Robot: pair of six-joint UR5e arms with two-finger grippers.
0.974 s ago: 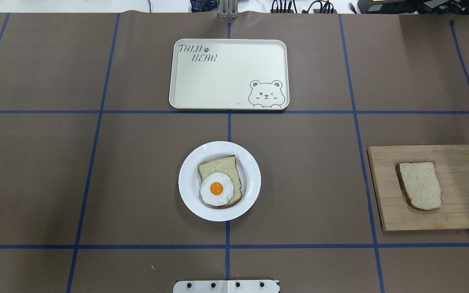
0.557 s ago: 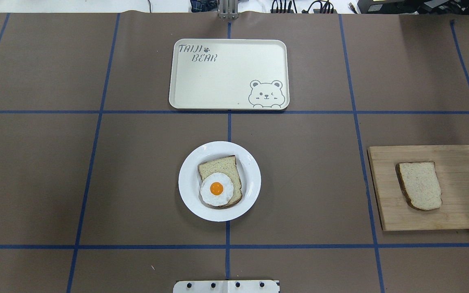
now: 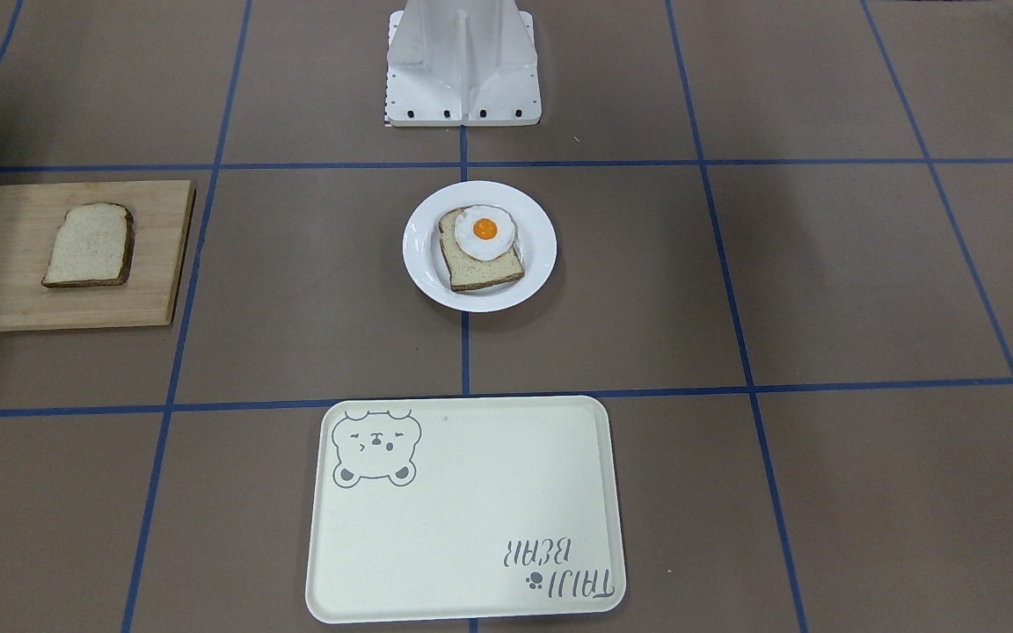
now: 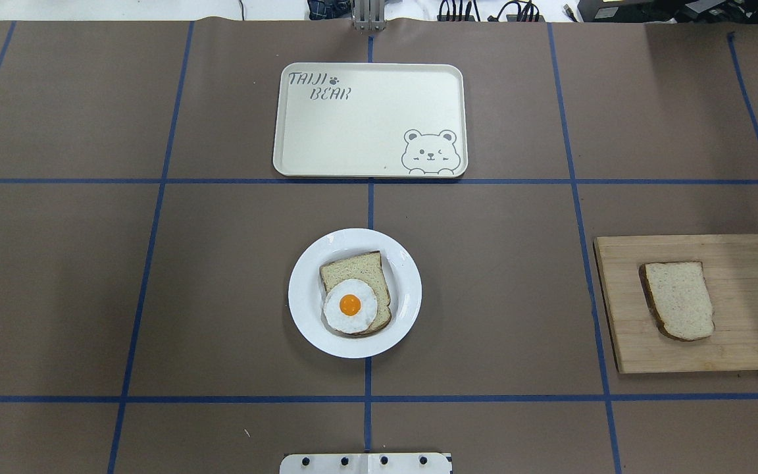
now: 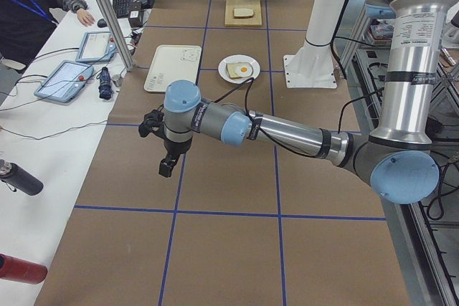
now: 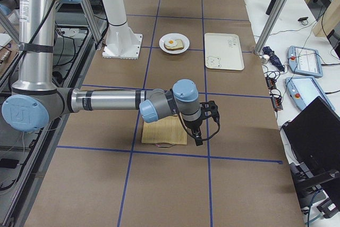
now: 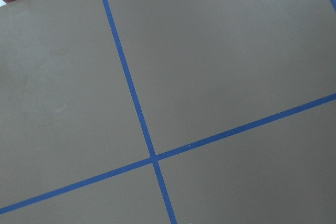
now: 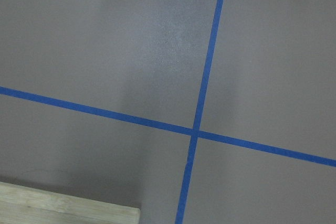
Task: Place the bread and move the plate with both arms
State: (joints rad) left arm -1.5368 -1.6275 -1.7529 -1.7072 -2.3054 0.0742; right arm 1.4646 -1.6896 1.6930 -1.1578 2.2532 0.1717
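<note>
While bread (image 4: 678,299) tops wood board (image 4: 747,345), rnd glossy plate (image 4: 304,289)

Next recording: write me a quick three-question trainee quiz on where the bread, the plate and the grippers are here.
1. True or false: the plain bread lies on the plate.
2. What tops the slice on the plate? A) fried egg B) cheese C) nothing
3. Which arm's gripper hangs beside the wooden board?
Key: 1 false, it lies on the wooden board; 2 A; 3 the right gripper.
</note>
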